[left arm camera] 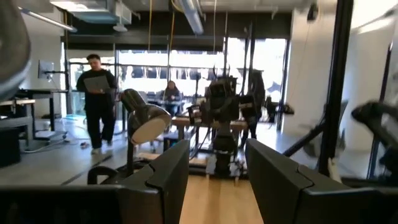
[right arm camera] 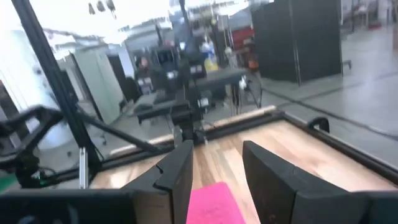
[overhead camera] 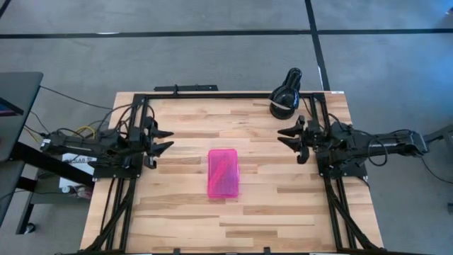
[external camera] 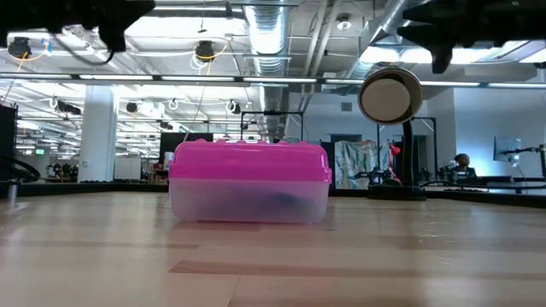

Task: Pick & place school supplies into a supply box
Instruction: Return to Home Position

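The supply box [overhead camera: 224, 173], with a bright pink lid and a clear base, stands shut on its base at the middle of the table; it also shows in the low view [external camera: 249, 182] and the right wrist view [right arm camera: 211, 202]. The school supplies are hidden; only a dim dark shape [external camera: 281, 200] shows through the base. My left gripper [overhead camera: 166, 139] hovers open at the table's left side, left of the box, with its fingers [left arm camera: 168, 177] pointing toward the right. My right gripper [overhead camera: 283, 137] hovers open at the right side with nothing between its fingers [right arm camera: 177, 174], which point toward the box.
A black round device on a stand [overhead camera: 285, 95] sits at the table's far right corner, near my right gripper. Black frame rails [overhead camera: 212, 94] run along the far, left and right edges. A person [left arm camera: 96, 99] walks in the room beyond the table.
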